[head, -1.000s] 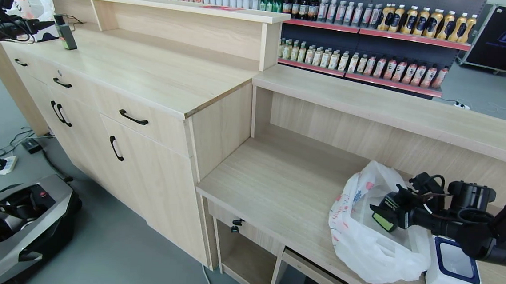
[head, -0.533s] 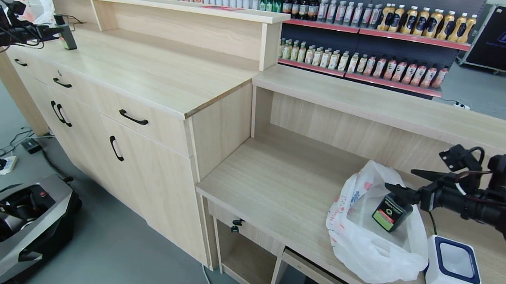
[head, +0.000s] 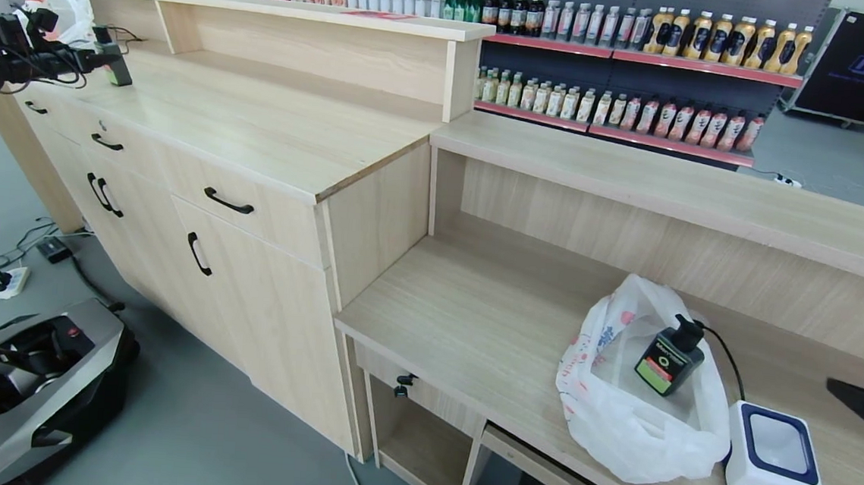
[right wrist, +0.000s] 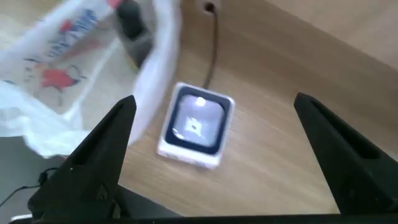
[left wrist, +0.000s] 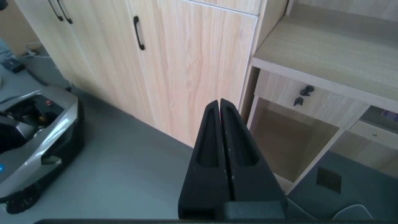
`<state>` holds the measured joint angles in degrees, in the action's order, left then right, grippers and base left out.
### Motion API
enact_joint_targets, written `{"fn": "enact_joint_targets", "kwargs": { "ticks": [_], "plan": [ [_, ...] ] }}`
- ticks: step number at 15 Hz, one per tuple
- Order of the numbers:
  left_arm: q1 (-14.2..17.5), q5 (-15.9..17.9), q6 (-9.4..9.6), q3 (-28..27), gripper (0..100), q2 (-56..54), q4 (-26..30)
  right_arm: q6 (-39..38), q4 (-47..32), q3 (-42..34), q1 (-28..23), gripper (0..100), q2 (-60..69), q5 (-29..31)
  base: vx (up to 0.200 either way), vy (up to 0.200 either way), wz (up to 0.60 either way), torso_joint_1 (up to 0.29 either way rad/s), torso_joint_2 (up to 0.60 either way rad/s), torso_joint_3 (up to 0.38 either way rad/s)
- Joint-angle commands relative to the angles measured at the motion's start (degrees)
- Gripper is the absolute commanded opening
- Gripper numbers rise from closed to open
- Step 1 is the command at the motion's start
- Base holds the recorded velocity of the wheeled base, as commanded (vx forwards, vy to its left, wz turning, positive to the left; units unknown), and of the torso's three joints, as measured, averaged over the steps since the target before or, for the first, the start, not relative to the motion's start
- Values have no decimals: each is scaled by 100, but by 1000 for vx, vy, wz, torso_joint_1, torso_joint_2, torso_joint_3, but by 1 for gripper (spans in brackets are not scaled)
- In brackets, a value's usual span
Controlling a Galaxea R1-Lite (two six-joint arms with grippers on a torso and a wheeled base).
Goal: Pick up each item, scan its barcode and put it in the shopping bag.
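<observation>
- One dark pump bottle (head: 667, 362) with a green and red label sits inside the white shopping bag (head: 618, 408), pump end up and leaning a little.
- The shopping bag lies open on the lower counter (head: 472, 314), its mouth facing up and its printed side turned left, toward the taller cabinet.
- Just beside the bag, on the robot's right, stands a white barcode scanner (head: 774, 457) with a blue-rimmed window on top; it touches the bag's plastic or nearly does.
- A black cable (head: 724, 354) runs from the scanner back behind the bag.
- The right gripper (right wrist: 214, 98) hangs above the scanner with its fingers spread wide and nothing between them; the head view shows one dark fingertip at the right edge, over the counter.
- The left gripper (left wrist: 219, 102) has its fingers pressed together on nothing, pointing nearly level toward the cabinet doors.
- Behind the counter, shelves (head: 609, 106) carry rows of bottled drinks.
</observation>
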<state>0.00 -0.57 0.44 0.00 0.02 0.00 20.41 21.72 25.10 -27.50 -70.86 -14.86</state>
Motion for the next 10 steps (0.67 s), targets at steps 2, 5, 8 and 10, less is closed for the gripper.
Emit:
{"fn": "enact_joint_targets", "kwargs": {
  "ticks": [2, 5, 8, 10],
  "plan": [
    [0, -4, 0, 0, 0, -2, 0, -116, -300, -128, -502, 100, 662, 546, 0, 0, -600, 0, 0, 2],
    [0, -4, 0, 0, 0, -2, 0, -177, -63, -128, -818, 100, 574, 660, 0, 0, -600, 6, 1, 2],
    [0, -4, 0, 0, 0, -2, 0, -213, -54, -128, -1029, 100, 398, 888, 0, 0, -600, 2, 5, 5],
    [0, -4, 0, 0, 0, -2, 0, -1109, 306, -102, -1214, 100, -305, 853, 0, 0, 0, 0, 0, 0]
  ]
}}
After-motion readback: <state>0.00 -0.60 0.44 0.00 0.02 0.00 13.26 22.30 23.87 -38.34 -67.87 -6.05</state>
